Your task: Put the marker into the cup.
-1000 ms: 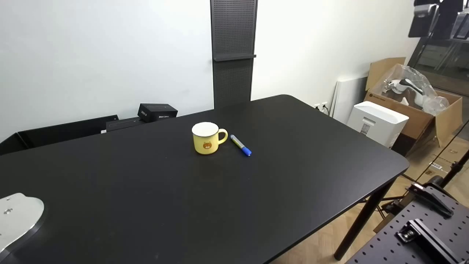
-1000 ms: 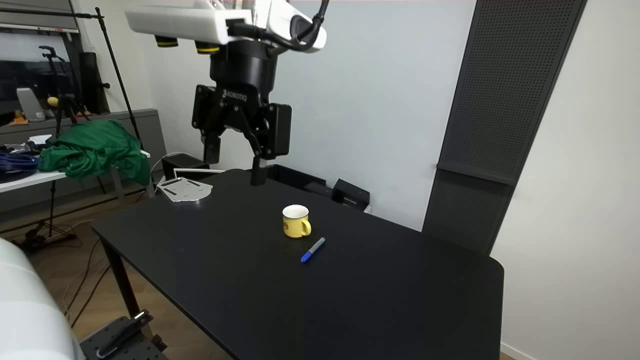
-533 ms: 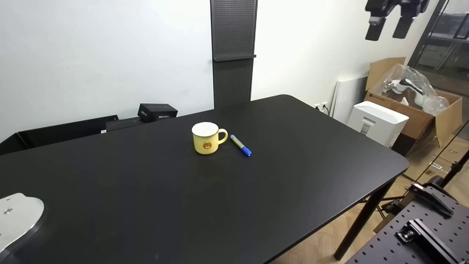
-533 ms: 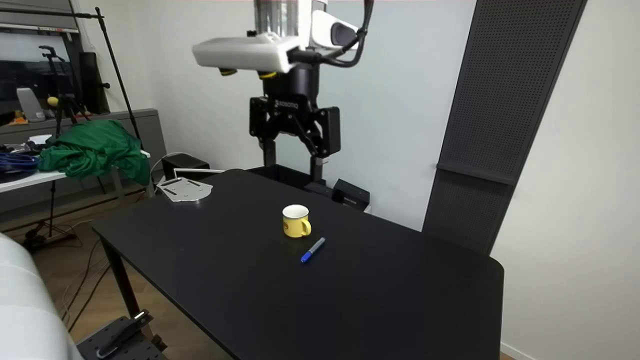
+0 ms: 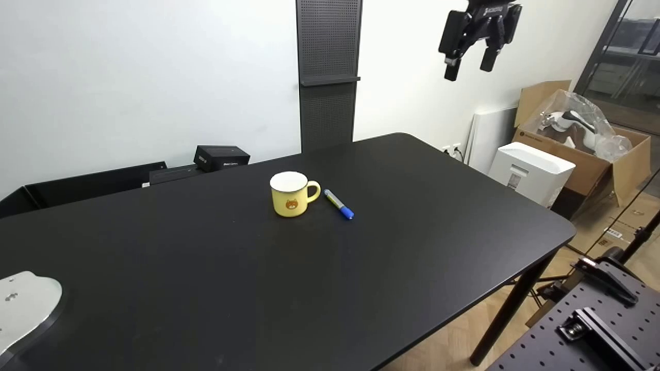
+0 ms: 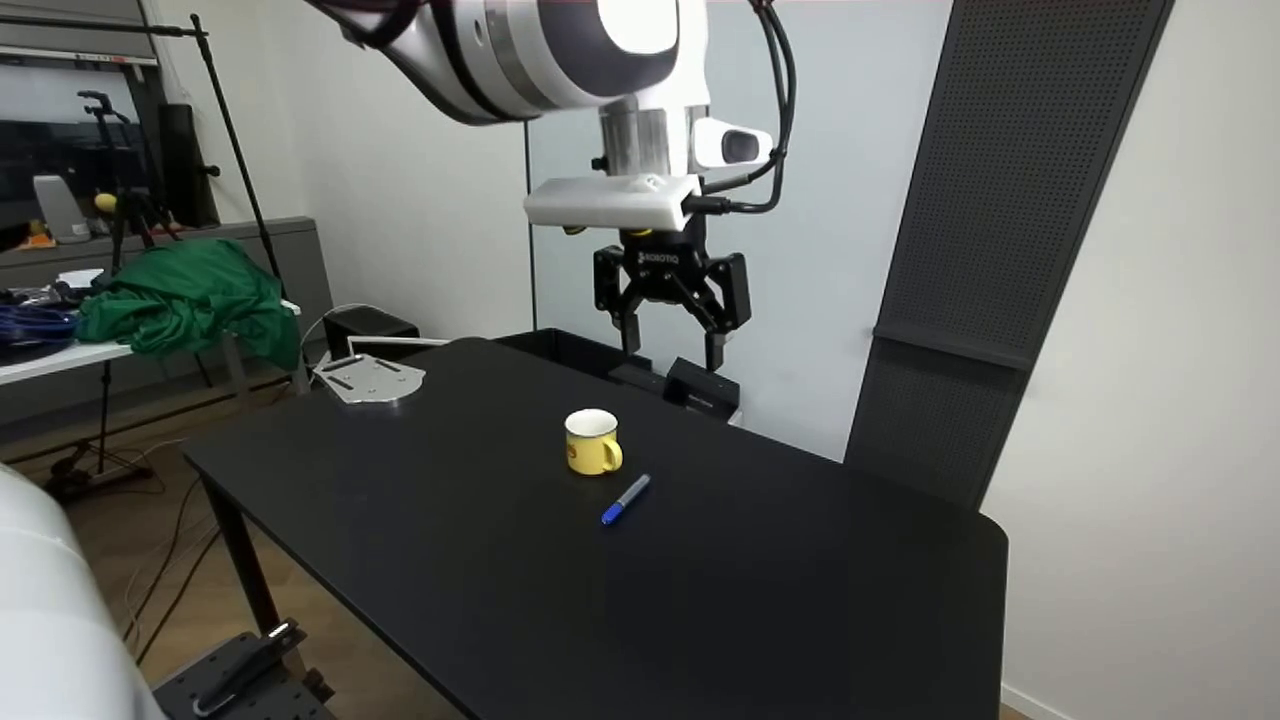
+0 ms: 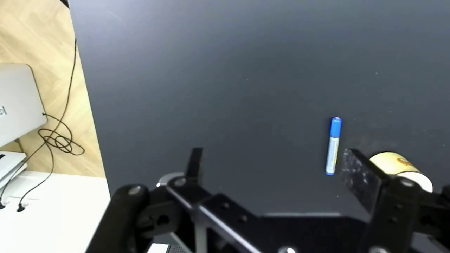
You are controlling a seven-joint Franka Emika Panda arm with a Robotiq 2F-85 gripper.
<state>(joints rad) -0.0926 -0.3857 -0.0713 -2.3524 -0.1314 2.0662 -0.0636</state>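
The yellow cup (image 5: pixel 290 200) stands upright on the black table, in both exterior views (image 6: pixel 588 455). The blue-capped marker (image 5: pixel 339 204) lies flat beside its handle, apart from it; it also shows in the other outside picture (image 6: pixel 626 500). My gripper (image 6: pixel 672 345) hangs open and empty, well above the table, in both exterior views (image 5: pixel 469 67). In the wrist view, the marker (image 7: pixel 333 146) shows between the spread fingertips, close to the right one and far below. The cup (image 7: pixel 390 162) lies beyond the right finger (image 7: pixel 362 179), which partly covers it; its handle is hidden there.
The black table (image 5: pixel 206 288) has a grey metal plate (image 5: pixel 31 304) on it. Black boxes (image 5: pixel 221 157) stand behind its far edge by the wall. A cardboard box (image 5: pixel 567 159) and a white case (image 5: pixel 531 172) stand off the table. Table edge shows in the wrist view.
My gripper has moved across from the right toward the table and lower in an exterior view, staying open. The marker and the cup have not moved.
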